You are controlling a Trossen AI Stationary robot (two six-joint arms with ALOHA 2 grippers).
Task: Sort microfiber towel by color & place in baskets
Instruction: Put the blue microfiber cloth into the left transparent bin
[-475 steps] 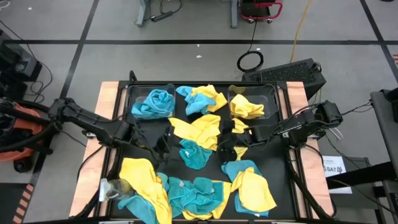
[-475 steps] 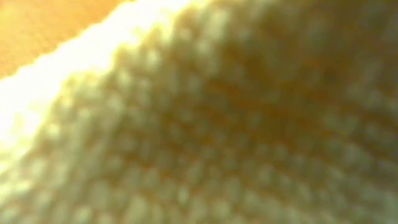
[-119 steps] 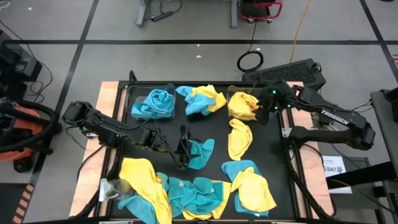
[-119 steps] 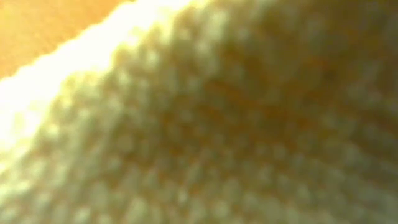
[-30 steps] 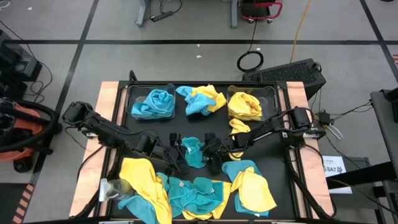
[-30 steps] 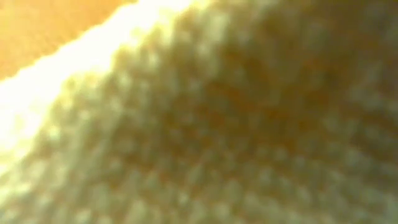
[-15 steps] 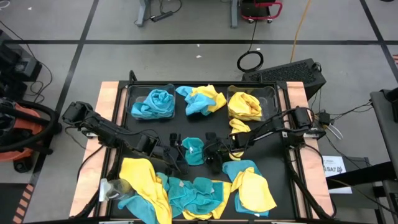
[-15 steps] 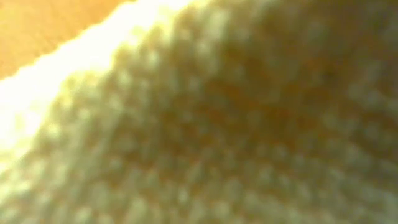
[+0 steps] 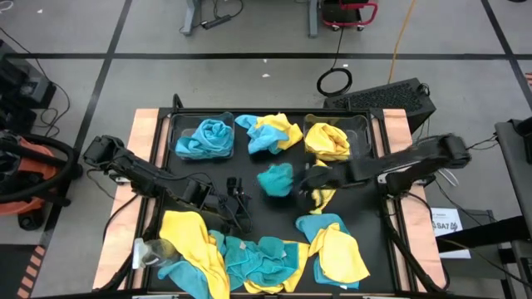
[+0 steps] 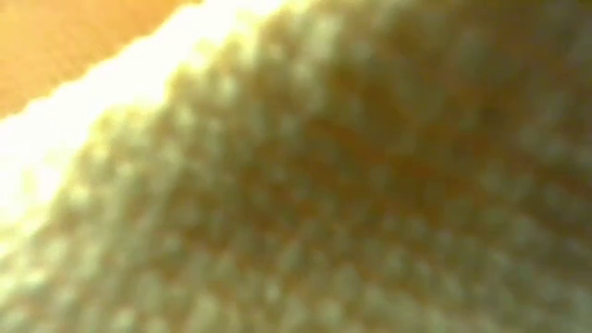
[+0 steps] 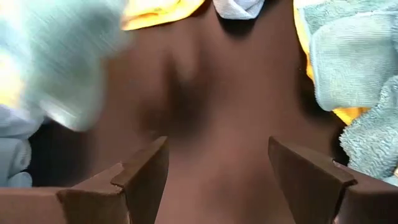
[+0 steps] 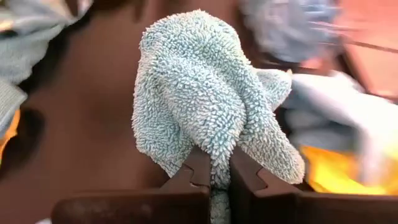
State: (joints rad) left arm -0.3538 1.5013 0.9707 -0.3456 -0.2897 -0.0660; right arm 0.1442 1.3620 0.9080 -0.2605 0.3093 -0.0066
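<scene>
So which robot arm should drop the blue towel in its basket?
The right one, probably. Its hand is shut on the blue towel, lifted mid-table. The left hand is open and empty. The basket already holds blue.

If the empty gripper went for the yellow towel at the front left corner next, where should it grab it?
Probably at the raised crumpled fold in the middle of the yellow towel, coming straight down from above. It lies bunched, so a ridge gives the fingers something to pinch, while its right edge overlaps teal towels that could get caught. The left gripper, open and empty, hangs close by; the right gripper already pinches a teal towel.
</scene>
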